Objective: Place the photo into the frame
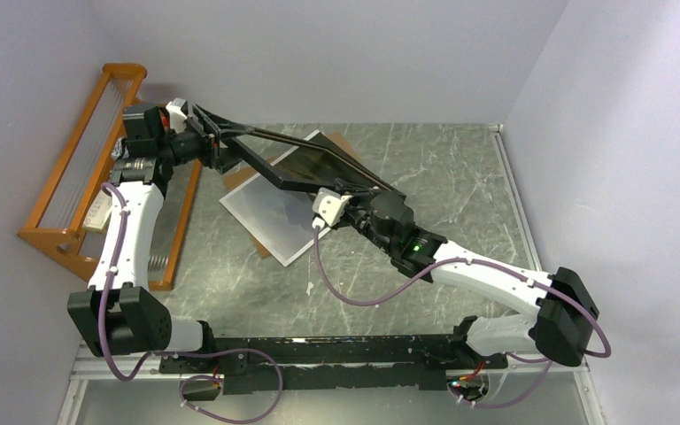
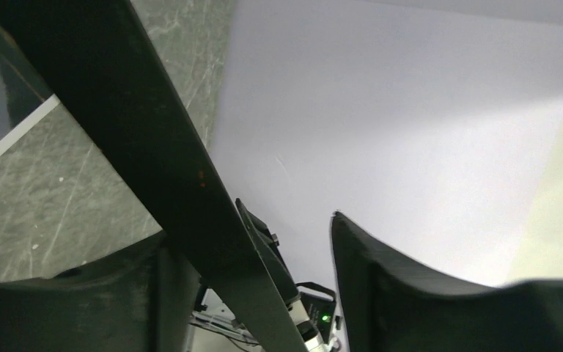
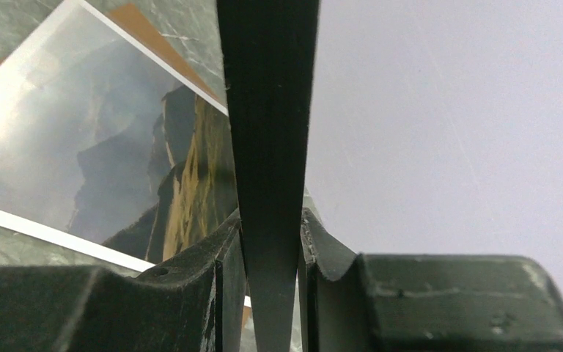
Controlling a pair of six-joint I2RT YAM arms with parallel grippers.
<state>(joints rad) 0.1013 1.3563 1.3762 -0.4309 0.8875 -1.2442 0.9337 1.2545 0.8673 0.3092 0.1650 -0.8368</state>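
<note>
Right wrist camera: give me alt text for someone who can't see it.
The right end effector clamps a black rail of the frame, which runs straight up the middle. Left of it, the mountain photo lies on a brown backing board on the marble table; a pale wall fills the right.

The frame (image 1: pixel 261 168) hanging between my two claws covers the far part of the photo (image 1: pixel 266 221) from above, and the photo hides most of the brown board (image 1: pixel 343 142) beneath it (only corners peep out). In my left wrist view the rail runs off the top and bottom edges, and my left gripper (image 1: pixel 217 150) is open, not pinching it. From above, my right gripper (image 1: pixel 354 188) has its fingertips lost under the frame.
</note>
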